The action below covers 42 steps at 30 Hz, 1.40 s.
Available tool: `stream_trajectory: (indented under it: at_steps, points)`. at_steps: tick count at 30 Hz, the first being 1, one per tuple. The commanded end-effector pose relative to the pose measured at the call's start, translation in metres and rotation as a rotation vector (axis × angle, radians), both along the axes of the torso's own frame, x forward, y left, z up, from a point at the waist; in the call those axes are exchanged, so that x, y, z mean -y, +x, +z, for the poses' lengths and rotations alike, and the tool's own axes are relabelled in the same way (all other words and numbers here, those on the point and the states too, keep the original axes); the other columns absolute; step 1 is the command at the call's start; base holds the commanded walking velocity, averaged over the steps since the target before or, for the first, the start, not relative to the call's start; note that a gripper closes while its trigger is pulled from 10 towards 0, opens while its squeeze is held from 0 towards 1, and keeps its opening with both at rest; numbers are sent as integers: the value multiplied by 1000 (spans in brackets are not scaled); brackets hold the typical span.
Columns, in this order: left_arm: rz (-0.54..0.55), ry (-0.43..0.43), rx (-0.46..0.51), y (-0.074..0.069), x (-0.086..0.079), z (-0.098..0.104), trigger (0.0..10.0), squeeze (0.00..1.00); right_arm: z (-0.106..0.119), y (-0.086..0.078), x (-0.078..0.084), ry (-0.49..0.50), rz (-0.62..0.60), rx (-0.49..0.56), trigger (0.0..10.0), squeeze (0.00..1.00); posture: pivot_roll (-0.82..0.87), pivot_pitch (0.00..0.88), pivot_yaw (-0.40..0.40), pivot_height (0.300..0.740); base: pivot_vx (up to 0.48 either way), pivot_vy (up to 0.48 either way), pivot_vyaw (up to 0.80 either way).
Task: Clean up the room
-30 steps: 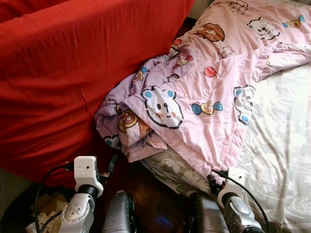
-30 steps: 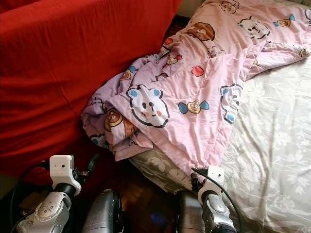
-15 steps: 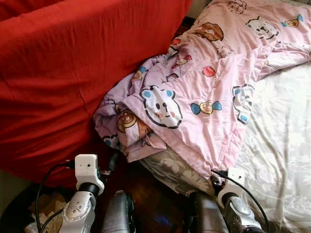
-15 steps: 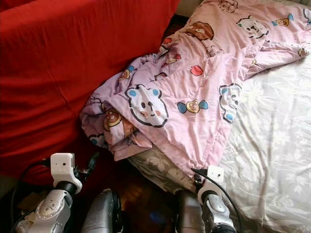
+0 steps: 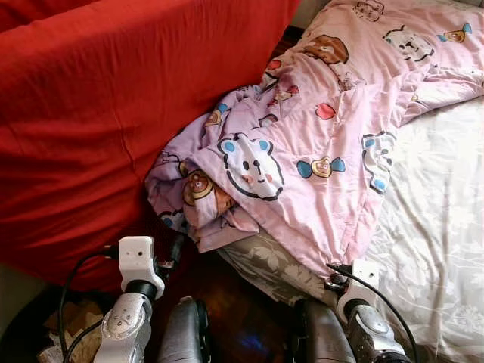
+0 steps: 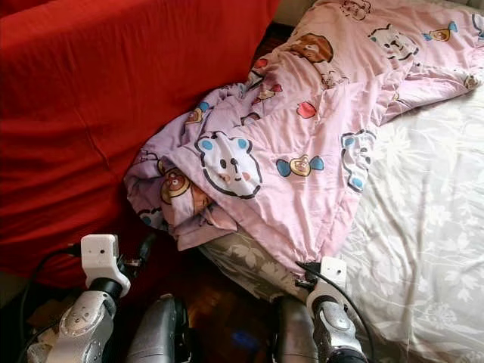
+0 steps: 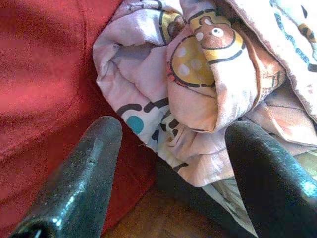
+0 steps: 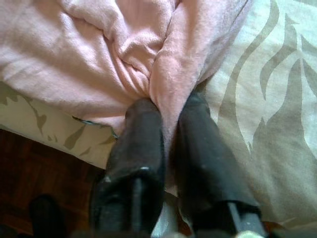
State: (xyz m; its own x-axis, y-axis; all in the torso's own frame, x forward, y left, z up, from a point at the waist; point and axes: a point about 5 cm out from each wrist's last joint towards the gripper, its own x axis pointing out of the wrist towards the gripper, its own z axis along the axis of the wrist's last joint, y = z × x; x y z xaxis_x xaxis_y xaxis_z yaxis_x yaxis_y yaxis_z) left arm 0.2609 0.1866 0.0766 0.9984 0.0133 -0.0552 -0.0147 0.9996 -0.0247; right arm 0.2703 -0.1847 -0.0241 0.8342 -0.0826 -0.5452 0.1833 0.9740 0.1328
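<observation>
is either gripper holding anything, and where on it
The right gripper pinches the pink blanket at its lower edge. The left gripper is open, holding nothing.

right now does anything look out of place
Yes: the pink quilt is bunched and slumps off the bed edge against the red cover. The right claw pinches its hem.

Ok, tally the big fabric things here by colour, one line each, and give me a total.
Red: 1, the cover
Pink: 1, the quilt, pinched at its edge by the right gripper
Grey floral: 1, the sheet
Total: 3
</observation>
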Motion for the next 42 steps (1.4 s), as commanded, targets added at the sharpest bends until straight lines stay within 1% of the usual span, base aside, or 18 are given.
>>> stream_trajectory:
  at_steps: [1, 5, 6, 8, 13, 14, 15, 20, 23, 27, 30, 31, 34, 36, 38, 40, 41, 42]
  points:
    - [25, 26, -31, -4, -4, -9, 10000, 0, -2, -2, -3, 1, 2, 2, 0, 0, 0, 226, 6, 620, 0, 0, 0]
    - [46, 23, -28, -4, -6, -11, 10000, 0, 7, 4, -6, 11, 5, 87, 0, 0, -9, 213, -1, 620, 0, 0, 0]
    - [46, 23, -28, -4, -6, -11, 10000, 0, 7, 4, -6, 11, 5, 87, 0, 0, -9, 213, -1, 620, 0, 0, 0]
    - [66, 19, -16, -4, -8, -11, 10000, 0, 12, 6, -9, -2, 17, 149, 0, 0, -20, 201, -8, 620, 0, 0, 0]
    - [94, 7, -8, -3, -8, -12, 10000, 0, 19, 6, -16, -32, 65, 235, 0, 0, -31, 190, -18, 620, 0, 0, 0]
    - [100, -1, -7, -2, -8, -13, 10000, 0, 22, 5, -17, -31, 75, 270, 1608, 0, -35, 187, -21, 620, 0, 0, 0]
    - [101, -2, -6, -2, -7, -13, 10000, 0, 23, 5, -17, -32, 75, 277, 10000, 0, -35, 186, -22, 620, 0, 0, 0]
    - [108, -10, -5, -3, -7, -17, 10000, 0, 27, 4, -11, -40, 47, 321, 10000, 0, -39, 179, -26, 620, 0, 0, 0]
    - [124, -15, -12, -4, -10, -20, 10000, 0, 31, 7, -7, -51, 40, 336, 10000, 0, -35, 175, -28, 640, 0, 0, 0]
    - [151, -29, -25, -5, -14, -25, 10000, 0, 33, 9, -8, -56, 45, 338, 10000, 0, -38, 173, -27, 660, 0, 0, 0]
    - [184, -46, -64, -11, -21, -36, 10000, 0, 34, 11, -8, -57, 46, 346, 10000, 0, -35, 170, -24, 685, 0, 0, 0]
    - [184, -46, -64, -11, -21, -36, 10000, 0, 34, 11, -8, -57, 46, 346, 10000, 0, -35, 170, -24, 685, 0, 0, 0]
    - [218, -65, -103, -18, -27, -47, 10000, 0, 34, 9, -8, -63, 37, 350, 10000, 0, -35, 167, -19, 715, 0, 0, 0]
    - [228, -74, -119, -21, -29, -51, 10000, 0, 34, 9, -7, -64, 37, 350, 10000, 0, -35, 165, -18, 725, 0, 0, 0]
    - [238, -113, -184, -27, -33, -66, 10000, 0, 33, 8, -7, -64, 36, 351, 10000, 0, -34, 164, -17, 740, 0, 0, 0]
    - [236, -127, -199, -28, -32, -70, 10000, 0, 33, 7, -7, -65, 36, 351, 10000, 0, -34, 164, -17, 740, 0, 0, 0]
    - [249, -138, -251, -35, -34, -82, 10000, 0, 33, 7, -7, -65, 34, 350, 10000, 0, -33, 159, -15, 740, 0, 0, 0]
    - [265, -142, -282, -39, -36, -88, 10000, 0, 33, 7, -6, -68, 32, 349, 10000, 0, -34, 158, -14, 740, 0, 0, 0]
